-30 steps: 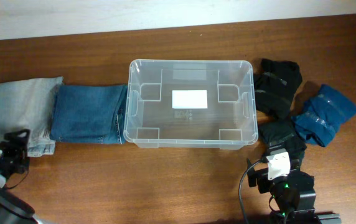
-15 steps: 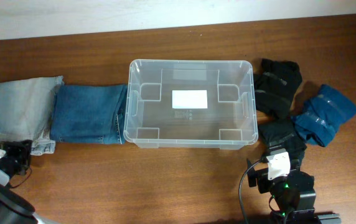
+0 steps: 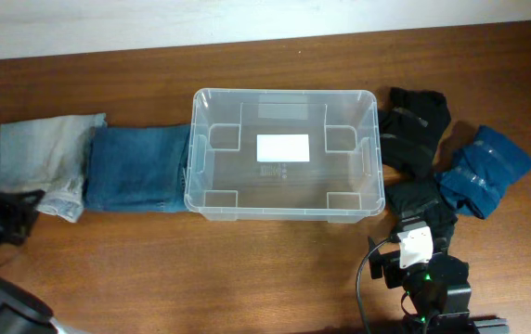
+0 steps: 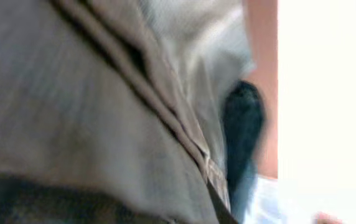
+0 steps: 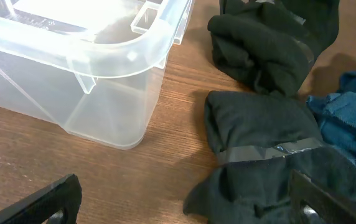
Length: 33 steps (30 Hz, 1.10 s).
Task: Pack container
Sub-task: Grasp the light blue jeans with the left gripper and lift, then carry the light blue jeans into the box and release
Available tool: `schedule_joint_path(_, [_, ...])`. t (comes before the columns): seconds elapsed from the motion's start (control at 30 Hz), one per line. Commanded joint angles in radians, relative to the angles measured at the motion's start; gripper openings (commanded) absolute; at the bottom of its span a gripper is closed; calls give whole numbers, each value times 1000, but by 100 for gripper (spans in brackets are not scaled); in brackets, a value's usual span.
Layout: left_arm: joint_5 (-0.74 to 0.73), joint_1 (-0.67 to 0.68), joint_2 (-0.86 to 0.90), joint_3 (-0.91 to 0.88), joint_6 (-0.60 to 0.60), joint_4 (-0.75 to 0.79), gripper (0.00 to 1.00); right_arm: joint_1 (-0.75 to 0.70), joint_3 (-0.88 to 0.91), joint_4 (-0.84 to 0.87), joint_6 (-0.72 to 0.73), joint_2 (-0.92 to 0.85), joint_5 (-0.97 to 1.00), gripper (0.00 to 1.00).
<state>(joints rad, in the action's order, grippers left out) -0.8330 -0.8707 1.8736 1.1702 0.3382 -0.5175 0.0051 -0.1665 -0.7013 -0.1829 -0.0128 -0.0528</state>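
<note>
Since pale cloth fills your left wrist view in a close blur, you cannot tell whether the left gripper (image 3: 8, 221) has its fingers closed on anything. From overhead it sits at the near left corner of the light jeans (image 3: 47, 160), touching or just beside them. Your right gripper (image 5: 184, 208) stands wide and empty, one finger at each lower corner of its own view, just short of a black bundle (image 5: 262, 134). The dark jeans (image 3: 135, 169) lie between the light pair and the container (image 3: 282, 92). It sits mid-table with nothing in it, its left end meeting the dark jeans.

The likely trouble is a thin grip. If you have only a corner or a single layer, the light jeans should unfold as they rise. They could then trail over the dark pair or snag on the container's rim. If you hold nothing, you will lift air.

Against a second ago, the light jeans have shifted toward the container and their near corner is drawn out. Your left gripper has shifted only slightly at the table's left edge. The right side has not changed.
</note>
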Motion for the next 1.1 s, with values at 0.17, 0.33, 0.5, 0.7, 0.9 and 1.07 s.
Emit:
schedule_joint_path(0.17, [-156,22,-235,555,-198,-501,0,-6,5,2,8,6,-3,98])
schedule_joint_path(0.33, [-186,56,-270,858,-198,-686,0,-6,5,2,8,6,-3,98])
schedule_joint_path(0.5, [-293,182,-276,1093,-198,-739,0,-6,5,1,8,6,-3,98])
schedule_joint_path(0.7, [-330,483,-275,1179,-229,-706,0,-6,5,2,8,6,-3,98])
schedule_joint_path(0.9, [-306,783,-219,1173,-266,-731,0,-6,5,2,8,6,-3,98])
schedule_joint_path(1.07, [-289,963,-145,1173,-287,-779,0,-6,5,2,8,6,-3,98])
